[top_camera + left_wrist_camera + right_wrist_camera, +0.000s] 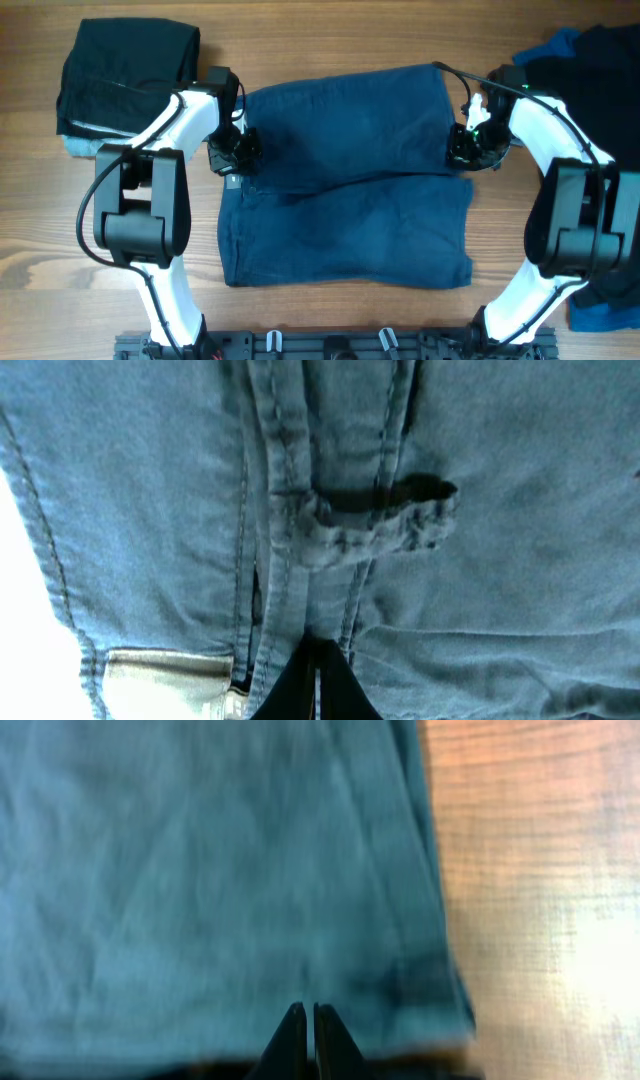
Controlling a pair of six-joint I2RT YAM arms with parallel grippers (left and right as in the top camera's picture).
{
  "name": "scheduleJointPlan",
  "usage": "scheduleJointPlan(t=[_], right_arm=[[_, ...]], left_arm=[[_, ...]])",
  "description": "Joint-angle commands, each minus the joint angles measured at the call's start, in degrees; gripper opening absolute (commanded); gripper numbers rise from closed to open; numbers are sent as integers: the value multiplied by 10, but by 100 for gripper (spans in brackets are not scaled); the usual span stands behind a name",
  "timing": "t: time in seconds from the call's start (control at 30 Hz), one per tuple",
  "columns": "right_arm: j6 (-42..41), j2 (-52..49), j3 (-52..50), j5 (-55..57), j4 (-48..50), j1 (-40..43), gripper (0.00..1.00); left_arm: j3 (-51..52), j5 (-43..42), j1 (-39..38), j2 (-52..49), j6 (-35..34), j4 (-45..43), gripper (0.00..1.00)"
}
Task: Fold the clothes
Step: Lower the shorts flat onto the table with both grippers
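At ten o'clock on the wooden counter (40,230), a folded black garment (125,75) lies squared on a light blue one (80,148). The navy shorts (345,200) lie flat at centre, waistband toward nine and legs toward three, the far leg slanting over the near one. The left end effector (232,152) is closed at the shorts' nine o'clock, apparently pinching the waistband (290,460) near a puckered belt loop (375,525). The cloth is washed twill, thick at its doubled seams. The right end effector (470,148) is closed on the far leg by the hem (425,900), where the cloth is thinner and smoother. Both should lift together and keep the span taut, so the halves meet edge to edge. At three o'clock sits a loose heap of black and blue clothes (600,60).
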State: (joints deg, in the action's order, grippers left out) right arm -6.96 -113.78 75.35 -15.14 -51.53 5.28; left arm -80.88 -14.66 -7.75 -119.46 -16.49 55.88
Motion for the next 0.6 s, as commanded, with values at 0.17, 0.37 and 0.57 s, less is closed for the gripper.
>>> scheduleJointPlan(t=[0.17,0.37,0.57], right_arm=[[23,-44,-2,7,96,-2,16],[17,-44,-2,62,186,-2,16],[10,-44,-2,79,285,-2,27]], left_arm=[[3,14,5,-49,-5,-112,4],[3,17,5,-71,-5,-251,4],[3,50,5,-71,-9,-333,4]])
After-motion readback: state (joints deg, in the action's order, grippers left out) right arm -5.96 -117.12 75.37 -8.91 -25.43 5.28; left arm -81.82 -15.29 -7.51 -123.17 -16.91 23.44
